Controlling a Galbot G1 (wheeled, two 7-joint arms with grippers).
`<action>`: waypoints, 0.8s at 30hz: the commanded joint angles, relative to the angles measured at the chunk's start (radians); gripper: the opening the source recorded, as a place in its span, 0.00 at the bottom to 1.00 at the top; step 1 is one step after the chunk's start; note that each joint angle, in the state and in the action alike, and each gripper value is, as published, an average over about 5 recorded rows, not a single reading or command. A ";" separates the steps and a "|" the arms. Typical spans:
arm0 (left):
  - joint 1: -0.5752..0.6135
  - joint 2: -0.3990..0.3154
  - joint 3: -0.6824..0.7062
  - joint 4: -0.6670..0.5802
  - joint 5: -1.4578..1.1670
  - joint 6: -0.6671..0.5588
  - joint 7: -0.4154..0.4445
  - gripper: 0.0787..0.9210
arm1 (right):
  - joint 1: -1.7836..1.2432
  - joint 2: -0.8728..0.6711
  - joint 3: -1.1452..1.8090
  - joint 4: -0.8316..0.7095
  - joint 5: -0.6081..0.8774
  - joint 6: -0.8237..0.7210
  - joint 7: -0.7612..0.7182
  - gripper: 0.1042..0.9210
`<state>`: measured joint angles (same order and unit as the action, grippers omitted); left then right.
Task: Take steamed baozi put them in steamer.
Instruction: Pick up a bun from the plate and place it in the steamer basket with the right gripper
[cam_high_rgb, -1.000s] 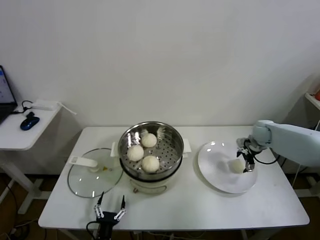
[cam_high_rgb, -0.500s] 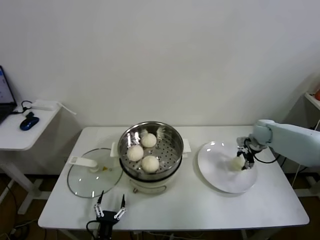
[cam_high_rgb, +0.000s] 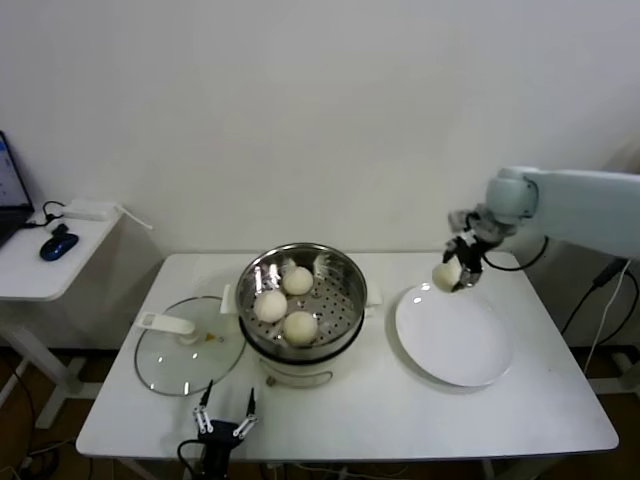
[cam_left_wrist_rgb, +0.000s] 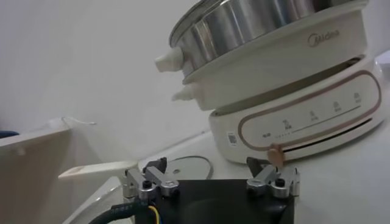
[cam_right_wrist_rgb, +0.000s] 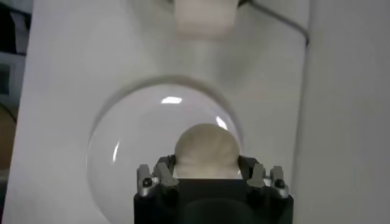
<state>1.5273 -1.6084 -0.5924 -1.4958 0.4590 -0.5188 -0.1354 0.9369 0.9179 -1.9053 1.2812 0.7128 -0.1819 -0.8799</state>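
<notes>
The steel steamer (cam_high_rgb: 302, 265) stands mid-table on its white base and holds three baozi (cam_high_rgb: 300, 326) on its perforated tray. My right gripper (cam_high_rgb: 456, 271) is shut on the fourth baozi (cam_high_rgb: 446, 276) and holds it in the air above the far left edge of the white plate (cam_high_rgb: 455, 340). In the right wrist view the baozi (cam_right_wrist_rgb: 205, 151) sits between the fingers, above the plate (cam_right_wrist_rgb: 128, 152). My left gripper (cam_high_rgb: 224, 423) is open and empty at the table's front edge, in front of the steamer (cam_left_wrist_rgb: 268, 36).
The glass lid (cam_high_rgb: 190, 345) with a white handle lies flat left of the steamer. A side table (cam_high_rgb: 50, 255) with a blue mouse stands at far left. The plate has nothing on it.
My right gripper has lifted the baozi off the plate and carried it up and left toward the steamer. The left arm has hardly moved.
</notes>
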 joint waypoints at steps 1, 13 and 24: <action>-0.001 -0.001 0.003 -0.002 0.007 -0.003 0.001 0.88 | 0.234 0.147 0.041 0.169 0.292 -0.109 0.011 0.71; 0.003 0.001 -0.004 -0.010 -0.003 -0.002 0.002 0.88 | 0.003 0.299 0.173 0.108 0.326 -0.199 0.085 0.71; 0.000 0.005 -0.014 0.011 -0.010 -0.005 0.002 0.88 | -0.188 0.356 0.177 -0.036 0.214 -0.196 0.100 0.71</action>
<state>1.5277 -1.6061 -0.6053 -1.4917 0.4539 -0.5221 -0.1340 0.9022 1.2027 -1.7625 1.3354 0.9615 -0.3551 -0.7993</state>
